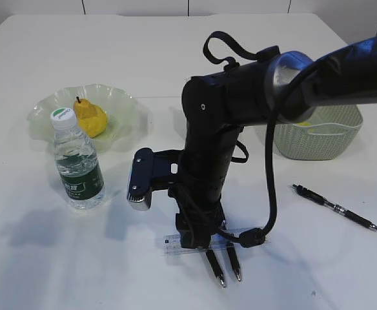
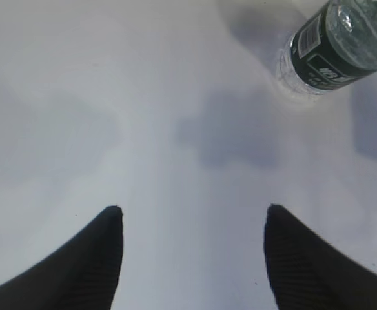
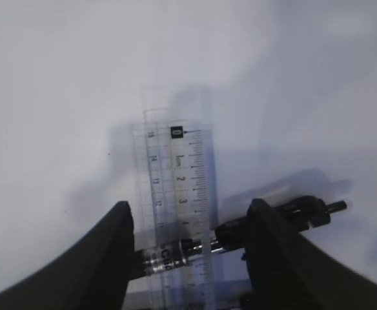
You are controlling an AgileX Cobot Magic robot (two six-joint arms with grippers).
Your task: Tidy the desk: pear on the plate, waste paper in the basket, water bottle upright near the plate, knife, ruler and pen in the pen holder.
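Note:
My right gripper (image 1: 229, 276) (image 3: 190, 205) points down at the desk's (image 1: 143, 51) front middle, open, astride the clear ruler (image 1: 173, 243) (image 3: 175, 181), with a gap on one side. A slim pen-shaped thing (image 3: 175, 257) with a black barrel crosses the ruler between the fingers; I cannot tell whether it is the knife. The pear (image 1: 91, 119) lies on the green plate (image 1: 46, 103). Beside the plate the water bottle (image 1: 79, 165) (image 2: 334, 48) stands upright. My left gripper (image 2: 193, 208) hangs open over bare desk. The pen holder and waste paper are out of view.
A black pen (image 1: 334, 208) lies on the desk at the right. Behind it the sage-green basket (image 1: 321, 139) stands, partly hidden by my right arm. A black cable (image 1: 266, 213) loops down beside the right gripper.

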